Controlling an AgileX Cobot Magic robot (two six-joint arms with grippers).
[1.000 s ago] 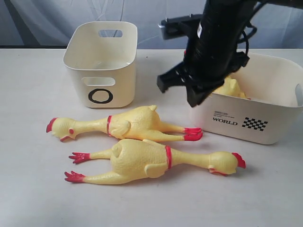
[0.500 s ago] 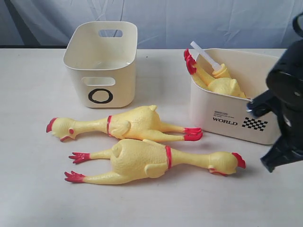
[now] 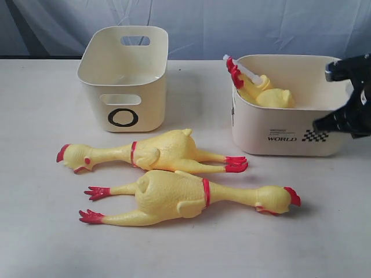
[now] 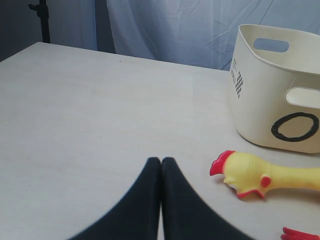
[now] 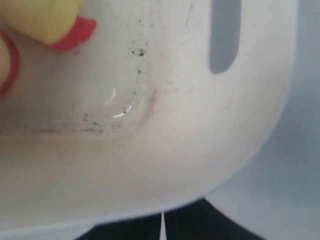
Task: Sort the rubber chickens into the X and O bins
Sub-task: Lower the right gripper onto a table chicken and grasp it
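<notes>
Two yellow rubber chickens lie side by side on the table: the farther one [image 3: 156, 152] has its head to the left, the nearer one [image 3: 185, 194] has its head to the right. More chicken parts [image 3: 261, 92] stick out of the right cream bin [image 3: 278, 124], whose front shows a WORLD label and no X. The O bin [image 3: 123, 75] stands at the back left. My right gripper [image 3: 324, 123] hangs shut at the right bin's right end, just outside its rim [image 5: 150, 200]. My left gripper [image 4: 161, 161] is shut and empty over bare table, near a chicken head [image 4: 247, 174].
A white table [image 3: 46, 231] carries everything, and a pale curtain hangs behind it. The O bin [image 4: 280, 90] stands beyond the chicken head in the left wrist view. Red chicken feet [image 4: 300, 234] show at that view's edge.
My right arm has swung from above the right bin out to its right end. The bin has turned squarer to the camera, and the chickens in it have shifted.
</notes>
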